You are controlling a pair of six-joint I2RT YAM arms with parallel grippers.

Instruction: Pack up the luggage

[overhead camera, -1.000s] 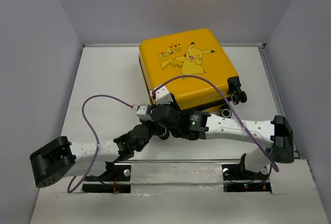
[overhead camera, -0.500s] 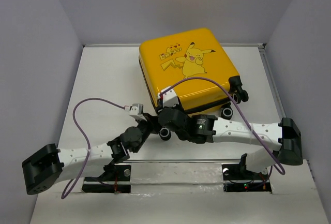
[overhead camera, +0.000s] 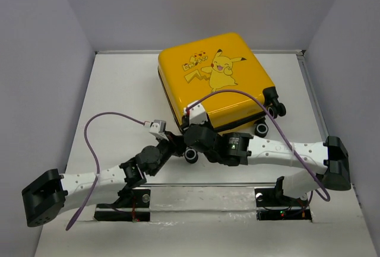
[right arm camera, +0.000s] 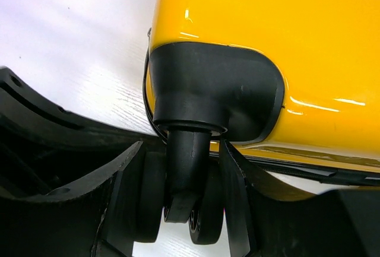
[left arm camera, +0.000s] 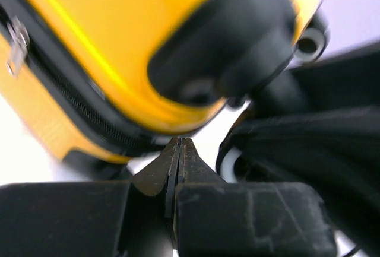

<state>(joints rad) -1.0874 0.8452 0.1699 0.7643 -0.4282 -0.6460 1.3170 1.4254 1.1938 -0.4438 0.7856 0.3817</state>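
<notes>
Lying shut far-centre on the table [overhead camera: 119,91], the luggage [overhead camera: 211,82] seems anchored by the right gripper [right arm camera: 181,150] pinching its near-left caster wheel [right arm camera: 205,209], while the left gripper [left arm camera: 180,147], pressed together and empty, points at the zipper seam [left arm camera: 89,114].

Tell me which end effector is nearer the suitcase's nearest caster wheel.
Right. The right end effector straddles the caster wheel, one finger each side. The left end effector, shut, points at the lower edge of the yellow suitcase beside it.
</notes>
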